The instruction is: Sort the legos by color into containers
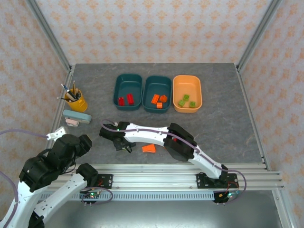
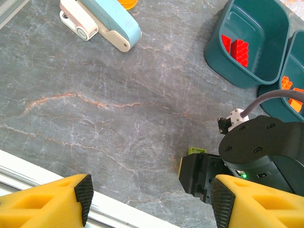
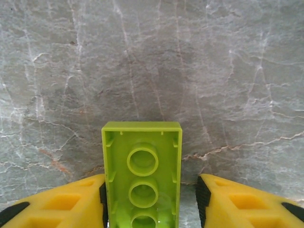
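A light green lego (image 3: 142, 175) lies underside-up on the grey table between the fingers of my right gripper (image 3: 151, 194). The left pad touches it and a gap remains at the right pad, so the jaws are open. This lego's edge (image 2: 197, 151) peeks out beside the right gripper's black body. An orange wedge (image 1: 149, 148) lies just right of the right gripper (image 1: 122, 145). My left gripper (image 2: 152, 194) is open over bare table near the front edge. At the back, one teal container (image 1: 128, 76) holds red legos, another teal container (image 1: 158, 78) orange ones, and the orange container (image 1: 186, 78) green ones.
A yellow-orange cup of pens (image 1: 76, 99) and a light blue stapler-like object (image 1: 77, 117) sit at the left. A metal rail (image 1: 180, 171) runs along the table's front edge.
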You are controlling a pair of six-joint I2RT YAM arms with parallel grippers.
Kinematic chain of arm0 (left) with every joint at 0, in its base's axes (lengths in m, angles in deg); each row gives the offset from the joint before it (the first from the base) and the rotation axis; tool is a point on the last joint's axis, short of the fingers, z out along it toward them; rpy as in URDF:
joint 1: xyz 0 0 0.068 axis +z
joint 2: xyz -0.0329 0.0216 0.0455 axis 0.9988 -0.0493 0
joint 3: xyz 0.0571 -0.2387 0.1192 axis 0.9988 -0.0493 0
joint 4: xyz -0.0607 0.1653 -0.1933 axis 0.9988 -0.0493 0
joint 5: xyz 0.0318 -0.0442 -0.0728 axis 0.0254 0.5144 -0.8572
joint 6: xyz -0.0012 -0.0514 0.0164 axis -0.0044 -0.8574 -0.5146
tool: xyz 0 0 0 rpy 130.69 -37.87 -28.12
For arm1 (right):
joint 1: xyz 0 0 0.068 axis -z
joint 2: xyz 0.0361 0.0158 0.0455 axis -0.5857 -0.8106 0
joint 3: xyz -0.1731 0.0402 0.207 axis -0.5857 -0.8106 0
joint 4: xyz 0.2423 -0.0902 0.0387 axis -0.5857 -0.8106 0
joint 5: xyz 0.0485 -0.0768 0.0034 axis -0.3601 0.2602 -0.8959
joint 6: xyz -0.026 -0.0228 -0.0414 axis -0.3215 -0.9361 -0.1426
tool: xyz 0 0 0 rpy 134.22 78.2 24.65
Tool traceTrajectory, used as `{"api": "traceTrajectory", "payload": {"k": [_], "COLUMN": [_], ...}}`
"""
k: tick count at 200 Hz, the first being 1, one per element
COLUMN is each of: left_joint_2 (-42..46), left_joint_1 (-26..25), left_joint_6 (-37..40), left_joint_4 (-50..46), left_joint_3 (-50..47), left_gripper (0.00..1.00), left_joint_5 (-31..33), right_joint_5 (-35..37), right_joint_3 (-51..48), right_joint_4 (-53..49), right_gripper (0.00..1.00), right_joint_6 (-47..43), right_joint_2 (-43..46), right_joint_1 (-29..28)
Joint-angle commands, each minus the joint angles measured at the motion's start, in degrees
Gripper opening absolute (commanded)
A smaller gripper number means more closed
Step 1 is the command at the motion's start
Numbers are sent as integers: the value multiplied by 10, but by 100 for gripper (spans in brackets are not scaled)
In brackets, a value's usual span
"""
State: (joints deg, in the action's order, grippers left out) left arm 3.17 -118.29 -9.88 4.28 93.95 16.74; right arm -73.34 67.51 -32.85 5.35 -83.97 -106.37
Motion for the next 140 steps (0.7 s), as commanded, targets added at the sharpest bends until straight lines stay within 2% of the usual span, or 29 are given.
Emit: {"api": "traceTrajectory", "payload": {"k": [1,42,91,140], "left_joint_2": [1,-3,-3,-16], "left_joint_1": [1,1,1,1], "left_joint_6": [7,10,25,58], "left_joint_4": [-16,-10,14,90], "left_joint_3": [8,7,-14,-48], "left_gripper": [70,70,70,70], "left_joint_5": [3,1,-23,-80], "right_joint_5": [22,20,30,70], "right_joint_3": [26,34,33,2], "right_joint_4": [-31,-35,-36,-27], "right_gripper": [48,39,35,34], "right_joint_6": [9,11,5,4], "right_joint_2": [-16,-25,-9,78], "right_joint_1": [-1,3,10,41]}}
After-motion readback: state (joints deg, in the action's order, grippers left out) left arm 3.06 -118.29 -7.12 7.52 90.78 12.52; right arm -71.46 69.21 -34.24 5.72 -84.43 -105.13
